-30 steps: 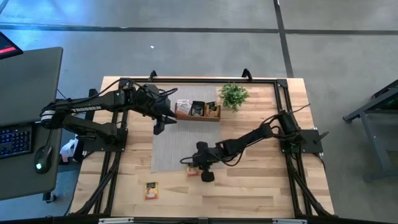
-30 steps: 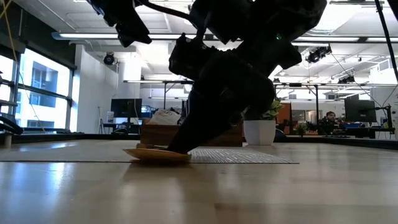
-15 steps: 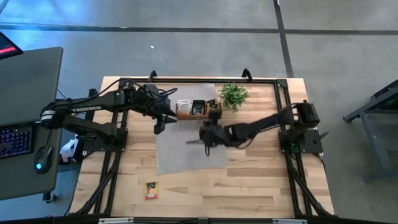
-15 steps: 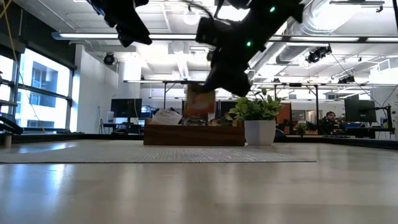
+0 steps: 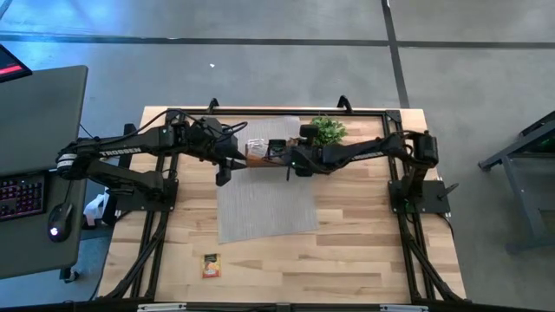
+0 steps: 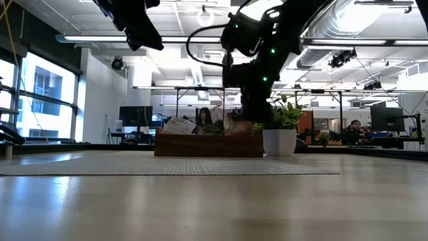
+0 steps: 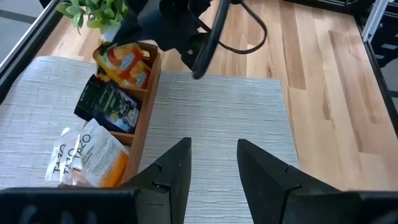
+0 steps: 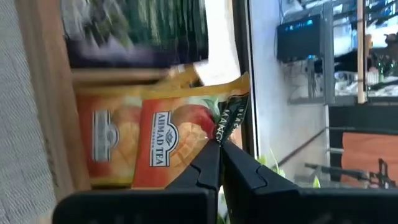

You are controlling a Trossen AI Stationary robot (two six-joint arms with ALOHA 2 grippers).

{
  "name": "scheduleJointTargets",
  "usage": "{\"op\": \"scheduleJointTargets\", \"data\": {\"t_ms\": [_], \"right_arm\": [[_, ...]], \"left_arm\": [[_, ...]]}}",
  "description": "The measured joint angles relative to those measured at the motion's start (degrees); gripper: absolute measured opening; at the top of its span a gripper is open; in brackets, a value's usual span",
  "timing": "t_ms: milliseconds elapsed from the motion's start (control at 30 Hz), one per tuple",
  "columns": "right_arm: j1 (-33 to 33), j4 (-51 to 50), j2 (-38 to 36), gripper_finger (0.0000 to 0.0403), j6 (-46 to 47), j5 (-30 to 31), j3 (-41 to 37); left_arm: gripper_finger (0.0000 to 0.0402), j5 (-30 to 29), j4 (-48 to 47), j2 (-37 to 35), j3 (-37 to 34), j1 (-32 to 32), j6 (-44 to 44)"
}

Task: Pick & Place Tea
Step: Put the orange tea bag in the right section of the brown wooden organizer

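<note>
High view: the wooden tray (image 5: 276,156) is partly covered by the right gripper (image 5: 296,165); sachet count inside cannot be told. Right wrist view: the black sachets (image 8: 137,28) are blurred, their print illegible. The lone sachet (image 5: 211,264) on the table (image 5: 364,260) is too small to read.

Orange, black and white tea sachets (image 7: 106,109) standing upright in a wooden tray (image 7: 146,109), one orange sachet (image 5: 211,264) lying flat alone near the table's front edge
</note>
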Motion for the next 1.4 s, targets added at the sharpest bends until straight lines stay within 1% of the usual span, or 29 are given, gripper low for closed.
{"op": "scheduleJointTargets", "data": {"t_ms": [100,267,400,567,667,767,900,1000,1133,1200,1300,1333,1400], "right_arm": [[-0.1,-2.5,0.0,0.0003,1.1,0.2,0.0],[0.0,-1.6,0.0,0.0011,1.2,-4.8,0.0],[-0.1,-0.5,0.0,0.0026,0.9,-6.2,0.0],[-0.2,-0.4,0.0,0.0072,0.3,-6.7,0.0],[0.3,-0.4,0.0,0.0104,0.3,-5.0,0.0],[2.0,-0.4,-0.5,0.0129,0.3,-2.4,0.0],[5.2,-0.9,-1.7,0.0149,2.8,-2.1,0.0],[7.9,-1.0,-2.7,0.0158,6.3,-2.2,0.0],[11.1,0.8,-3.3,0.0161,8.3,-4.8,0.1],[12.2,2.6,-3.3,0.0158,8.3,-7.0,0.1],[13.1,6.1,-3.3,0.0152,8.4,-10.4,0.1],[13.2,7.1,-3.3,0.0150,8.7,-11.5,0.1],[13.6,8.8,-3.3,0.0147,9.4,-12.7,0.1]], "left_arm": [[0.0128,-0.7,0.0,0.0,0.0,0.0,0.0],[0.0128,-0.9,0.0,0.0,0.0,0.0,0.0],[0.0128,-0.9,0.0,0.0,0.0,0.0,0.0],[0.0128,-0.9,0.0,0.0,0.0,0.0,0.0],[0.0128,-0.9,0.0,0.0,0.0,0.0,-0.1],[0.0128,0.0,-0.7,-0.2,0.0,0.0,-1.0],[0.0128,2.0,-3.6,-2.2,0.1,-1.1,-1.9],[0.0128,0.4,-7.5,-3.0,0.0,-5.1,-5.1],[0.0128,-4.2,-8.5,-3.1,-1.2,-15.3,-11.5],[0.0128,-7.1,-8.4,-2.9,-2.9,-21.2,-16.9],[0.0128,-11.5,-8.7,-1.5,-5.6,-28.7,-27.3],[0.0128,-12.2,-9.5,-0.9,-6.5,-30.5,-30.8],[0.0128,-11.6,-9.3,0.2,-7.7,-34.0,-36.8]]}}
